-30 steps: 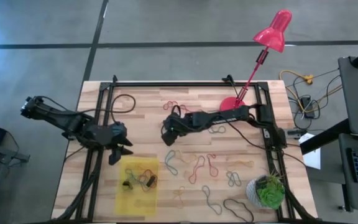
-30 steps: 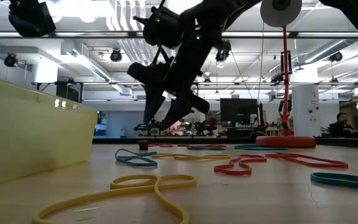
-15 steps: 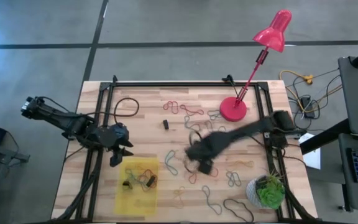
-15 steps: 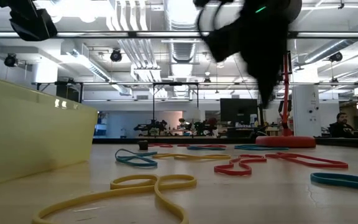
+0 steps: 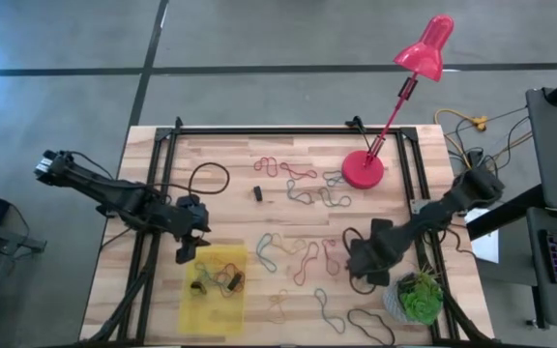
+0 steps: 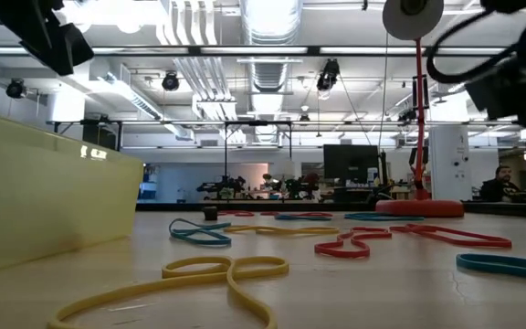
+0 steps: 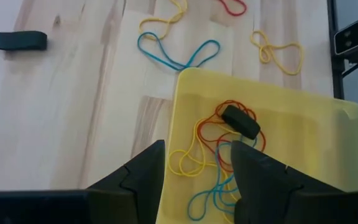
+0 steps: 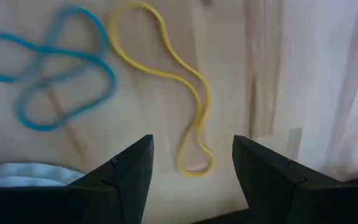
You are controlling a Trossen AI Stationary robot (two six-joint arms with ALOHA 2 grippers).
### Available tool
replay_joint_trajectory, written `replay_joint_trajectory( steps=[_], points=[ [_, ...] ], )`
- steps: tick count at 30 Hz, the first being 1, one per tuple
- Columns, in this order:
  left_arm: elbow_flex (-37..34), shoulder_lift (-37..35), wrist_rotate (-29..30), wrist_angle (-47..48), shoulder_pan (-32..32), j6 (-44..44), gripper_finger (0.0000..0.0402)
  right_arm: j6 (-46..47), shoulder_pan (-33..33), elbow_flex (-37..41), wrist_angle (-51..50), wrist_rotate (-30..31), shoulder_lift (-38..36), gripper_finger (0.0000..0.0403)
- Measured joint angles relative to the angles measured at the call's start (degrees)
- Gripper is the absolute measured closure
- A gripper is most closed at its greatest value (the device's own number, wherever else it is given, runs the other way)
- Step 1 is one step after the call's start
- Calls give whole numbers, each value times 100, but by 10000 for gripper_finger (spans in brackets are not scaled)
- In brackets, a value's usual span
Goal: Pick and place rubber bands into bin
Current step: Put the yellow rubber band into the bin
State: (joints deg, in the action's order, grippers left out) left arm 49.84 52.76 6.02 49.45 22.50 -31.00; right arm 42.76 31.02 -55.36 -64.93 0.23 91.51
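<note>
The yellow bin (image 5: 197,309) lies near the table's near-left corner, with several rubber bands (image 7: 210,134) and a small dark block (image 7: 241,121) in it. More bands (image 5: 303,256) in red, blue, yellow and tan lie flat over the table's middle and right. My left gripper (image 7: 194,180) is open above the bin's far-left edge (image 5: 190,244) and holds nothing. My right gripper (image 8: 191,180) (image 5: 361,275) is open above the table near the plant. A yellow band (image 8: 185,93) and a blue band (image 8: 55,74) lie flat on the wood beneath it.
A potted green plant (image 5: 416,298) stands just right of my right gripper, and a black cable loop (image 5: 370,324) lies at the near edge. The red lamp's base (image 5: 362,170) sits far right. A small dark block (image 5: 258,192) lies mid-table. Black frame rails run along both sides.
My right arm has swung fast from the far middle of the table, by the small dark block, toward the near-right, and now stands beside the plant. My left gripper has edged slightly toward the bin. No band has moved.
</note>
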Motion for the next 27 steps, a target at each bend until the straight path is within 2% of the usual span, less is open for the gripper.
replay_joint_trajectory(
  steps=[7,19,27],
  points=[
    [0,148,-11,-45,0,-18,233,-391,-28,470,344,9,-152,197],
    [-1,214,210,-127,0,-24,233,-269,-307,1080,1067,-12,-147,197],
    [-12,222,275,-145,0,-142,233,-291,-566,1491,1767,-382,-190,211]
  ],
)
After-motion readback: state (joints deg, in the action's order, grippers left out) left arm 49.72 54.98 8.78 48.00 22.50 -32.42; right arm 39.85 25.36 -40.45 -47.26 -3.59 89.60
